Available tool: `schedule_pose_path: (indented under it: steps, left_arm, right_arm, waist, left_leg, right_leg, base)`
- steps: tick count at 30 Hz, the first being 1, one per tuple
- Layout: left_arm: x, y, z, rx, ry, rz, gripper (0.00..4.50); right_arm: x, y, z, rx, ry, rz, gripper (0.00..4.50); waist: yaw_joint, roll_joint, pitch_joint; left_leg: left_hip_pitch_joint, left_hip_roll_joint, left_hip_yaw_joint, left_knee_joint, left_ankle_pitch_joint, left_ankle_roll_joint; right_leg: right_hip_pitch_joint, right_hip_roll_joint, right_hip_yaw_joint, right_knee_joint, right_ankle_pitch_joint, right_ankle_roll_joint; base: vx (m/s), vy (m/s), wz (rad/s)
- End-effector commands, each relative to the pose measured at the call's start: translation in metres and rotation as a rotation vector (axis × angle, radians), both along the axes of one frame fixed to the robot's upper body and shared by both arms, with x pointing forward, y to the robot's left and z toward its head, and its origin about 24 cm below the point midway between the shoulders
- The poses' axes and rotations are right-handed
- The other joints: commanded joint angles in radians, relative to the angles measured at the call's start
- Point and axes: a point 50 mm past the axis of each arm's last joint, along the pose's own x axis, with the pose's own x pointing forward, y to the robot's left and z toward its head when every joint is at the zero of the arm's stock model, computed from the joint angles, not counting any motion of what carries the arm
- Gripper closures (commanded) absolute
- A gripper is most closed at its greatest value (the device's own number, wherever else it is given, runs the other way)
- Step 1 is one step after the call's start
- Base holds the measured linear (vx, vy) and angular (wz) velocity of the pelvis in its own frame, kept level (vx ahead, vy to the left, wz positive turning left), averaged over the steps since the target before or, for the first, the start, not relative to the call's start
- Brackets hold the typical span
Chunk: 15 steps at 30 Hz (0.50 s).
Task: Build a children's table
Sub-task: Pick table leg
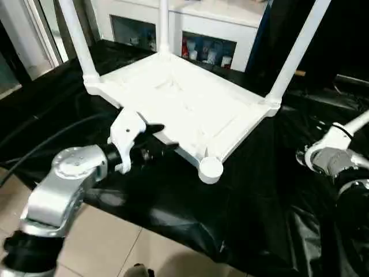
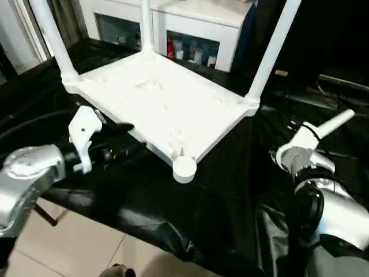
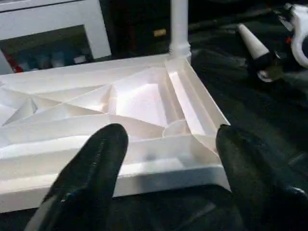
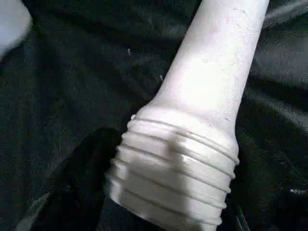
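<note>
While the upturned table top (image 1: pixel 190 109) lies on black sheeting (image 1: pixel 253 196) with three legs (image 1: pixel 297 52) seated in its corner sockets, my left gripper (image 3: pixel 166 154) stands spread at its near edge. My right gripper (image 2: pixel 294 156) pinches the fourth leg (image 4: pixel 211 96) near its threaded end; the near socket (image 1: pixel 211 168) sits empty.

A crinkled black plastic sheet (image 1: pixel 173 196) covers the work area, lying over a table above a floor of pale beige tiles (image 1: pixel 109 242) that show at its near edge. Behind stands a white cabinet (image 1: pixel 196 23) with glass doors, small coloured items dimly visible inside.
</note>
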Motion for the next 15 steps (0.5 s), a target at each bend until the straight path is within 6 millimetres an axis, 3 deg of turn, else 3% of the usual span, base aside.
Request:
schedule_pose_path:
  steps: [1, 2, 3, 5, 6, 7, 9, 11, 12, 14, 15]
  left_arm:
    - [0.005, -0.002, 0.007, -0.054, -0.011, 0.036, 0.79]
    - [0.006, -0.002, 0.007, -0.062, -0.01, 0.042, 0.79]
    - [0.01, -0.006, 0.006, -0.12, 0.005, 0.066, 0.65]
    - [0.01, -0.006, 0.006, -0.123, 0.004, 0.067, 0.57]
    - [0.014, -0.009, 0.006, -0.159, 0.007, 0.081, 0.47]
    - [0.016, -0.011, 0.006, -0.178, 0.007, 0.095, 0.47]
    - [0.019, -0.011, 0.007, -0.194, 0.005, 0.121, 0.21]
    - [0.02, -0.011, 0.007, -0.202, 0.006, 0.135, 0.17]
    - [0.022, -0.01, 0.005, -0.197, 0.007, 0.141, 0.11]
    - [0.024, -0.011, 0.005, -0.202, 0.008, 0.137, 0.0]
    - [0.025, -0.013, 0.007, -0.205, 0.002, 0.131, 0.0]
  right_arm:
    - [0.007, -0.005, 0.015, -0.017, -0.149, -0.01, 1.3]
    - [0.008, -0.005, 0.016, -0.016, -0.172, -0.007, 1.3]
    - [0.011, -0.004, 0.023, -0.043, -0.305, 0.016, 1.3]
    - [0.011, -0.004, 0.023, -0.045, -0.313, 0.016, 1.3]
    - [0.008, -0.002, 0.027, -0.093, -0.426, 0.01, 1.3]
    - [0.005, 0.001, 0.029, -0.13, -0.492, -0.004, 1.3]
    - [-0.001, 0.005, 0.032, -0.161, -0.55, -0.018, 1.31]
    - [-0.004, 0.008, 0.033, -0.174, -0.585, -0.023, 1.31]
    - [-0.012, 0.018, 0.034, -0.186, -0.645, -0.038, 1.31]
    - [-0.019, 0.026, 0.037, -0.188, -0.689, -0.054, 1.31]
    - [-0.022, 0.031, 0.041, -0.205, -0.723, -0.046, 1.31]
  waist:
    - [0.003, -0.009, -0.082]
    - [0.002, -0.01, -0.082]
    - [0.003, -0.014, -0.082]
    - [0.002, -0.015, -0.085]
    - [0.003, -0.018, -0.08]
    - [0.006, -0.013, -0.084]
    - [0.005, -0.015, -0.087]
    - [0.004, -0.013, -0.085]
    - [0.004, -0.006, -0.083]
    - [0.002, -0.007, -0.081]
    - [-0.002, -0.004, -0.079]
  left_leg:
    - [0.034, 0.024, -0.001, -0.06, -0.094, -0.015]
    - [0.033, 0.024, 0.001, -0.059, -0.098, -0.011]
    - [0.033, 0.025, 0.001, -0.058, -0.095, 0.003]
    - [0.034, 0.026, 0.0, -0.056, -0.077, 0.02]
    - [0.031, 0.024, 0.002, -0.057, -0.071, 0.033]
    - [0.034, 0.028, 0.0, -0.056, -0.058, 0.038]
    - [0.037, 0.028, -0.003, -0.058, -0.04, 0.048]
    - [0.038, 0.029, -0.003, -0.06, -0.054, 0.045]
    - [0.038, 0.027, -0.004, -0.061, -0.056, 0.042]
    - [0.042, 0.03, -0.006, -0.068, -0.093, 0.032]
    - [0.044, 0.031, -0.007, -0.074, -0.124, 0.012]
  right_leg:
    - [0.035, -0.053, 0.019, -0.064, 0.138, -0.216]
    - [0.035, -0.054, 0.02, -0.064, 0.144, -0.219]
    - [0.037, -0.056, 0.021, -0.066, 0.148, -0.22]
    - [0.038, -0.055, 0.02, -0.063, 0.163, -0.226]
    - [0.037, -0.054, 0.022, -0.066, 0.165, -0.219]
    - [0.037, -0.058, 0.023, -0.063, 0.179, -0.212]
    - [0.038, -0.054, 0.02, -0.061, 0.196, -0.208]
    - [0.035, -0.054, 0.02, -0.065, 0.178, -0.206]
    - [0.034, -0.052, 0.021, -0.066, 0.169, -0.201]
    - [0.03, -0.054, 0.022, -0.072, 0.121, -0.185]
    - [0.027, -0.054, 0.022, -0.077, 0.068, -0.174]
  base:
    - [0.0, 0.0, 0.0]
    - [0.0, 0.0, 0.0]
    - [0.0, 0.0, 0.0]
    - [0.0, 0.0, 0.0]
    - [0.0, 0.0, 0.0]
    - [0.0, 0.0, 0.0]
    - [0.0, 0.0, 0.0]
    - [0.0, 0.0, 0.0]
    - [0.0, 0.0, 0.0]
    - [0.0, 0.0, 0.0]
    - [0.0, 0.0, 0.0]
